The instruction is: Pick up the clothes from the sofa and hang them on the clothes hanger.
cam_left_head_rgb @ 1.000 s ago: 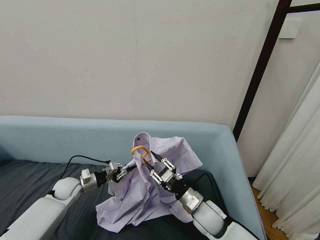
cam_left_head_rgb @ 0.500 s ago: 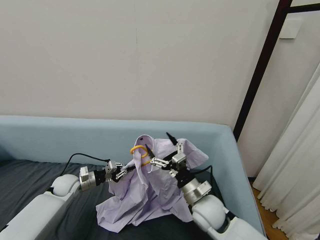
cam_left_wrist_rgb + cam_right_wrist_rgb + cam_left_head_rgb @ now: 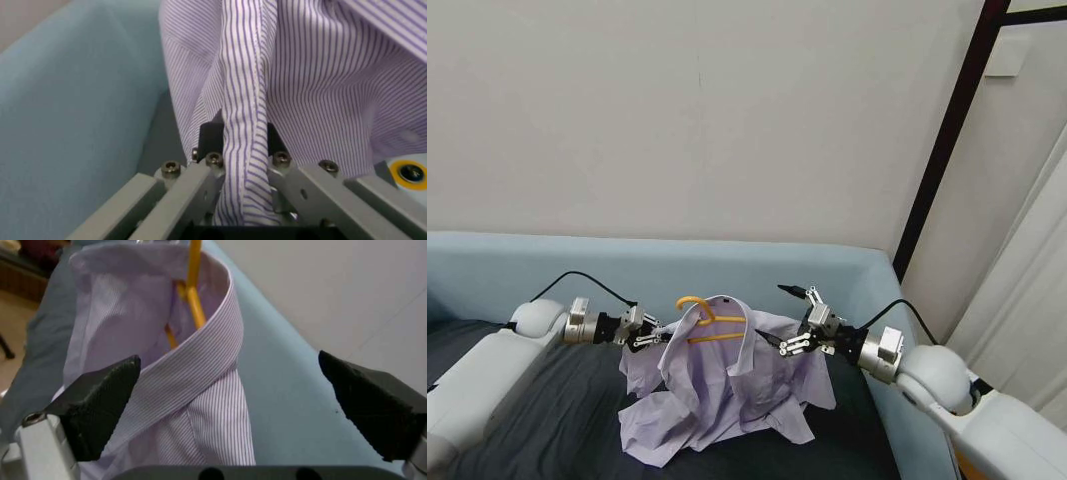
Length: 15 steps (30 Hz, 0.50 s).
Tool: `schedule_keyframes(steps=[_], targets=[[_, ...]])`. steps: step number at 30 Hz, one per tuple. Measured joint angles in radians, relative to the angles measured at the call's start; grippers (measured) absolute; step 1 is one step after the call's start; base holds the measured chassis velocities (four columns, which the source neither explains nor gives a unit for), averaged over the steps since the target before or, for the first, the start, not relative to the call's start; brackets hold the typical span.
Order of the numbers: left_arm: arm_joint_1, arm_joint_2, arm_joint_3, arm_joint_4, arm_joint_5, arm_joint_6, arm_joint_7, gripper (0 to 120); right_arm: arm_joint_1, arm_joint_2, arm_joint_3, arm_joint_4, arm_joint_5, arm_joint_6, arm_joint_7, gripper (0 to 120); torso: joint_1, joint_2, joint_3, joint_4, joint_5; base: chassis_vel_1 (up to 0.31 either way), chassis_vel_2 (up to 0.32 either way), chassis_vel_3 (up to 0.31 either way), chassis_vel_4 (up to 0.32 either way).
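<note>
On the left, the left gripper (image 3: 641,331) is reaching in over the sofa's dark seat cushion (image 3: 517,370) near the backrest, and its fingers are clamping shut on a folded front edge of the purple striped shirt (image 3: 727,385), the cloth running straight down between the pads in the left wrist view. The shirt is lying toward the sofa's right end. Its lower part is pooling on the cushion while its upper part is rising off it, draped over the yellow hanger (image 3: 705,318), whose hook is poking out above the collar. What is bearing the hanger's weight cannot be told. Further right, the right gripper (image 3: 780,315) is hovering just beside the shirt's right shoulder with its fingers spread wide and holding nothing, the collar and hanger neck sitting between them in the right wrist view. The step in hand looks like settling the shirt squarely on the hanger. To do it well, the right gripper should probably take cloth alone at the shoulder or front edge, not the hanger neck, and pull gently against the left side so the collar is staying centred round the hook and the hanger is not slipping out. No brand, label or writing is readable anywhere.
</note>
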Motion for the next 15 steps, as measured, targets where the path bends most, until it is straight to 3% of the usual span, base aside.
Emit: schedule_keyframes(steps=[15], targets=[[-0.033,-0.046,0.026,0.037,0.013,0.008,0.022,1,0.003,0.035,0.006,-0.044,-0.214,-0.050,-0.078,100,0.000,0.000,0.000,0.0000,-0.0001,0.000,0.000,0.000,0.000]])
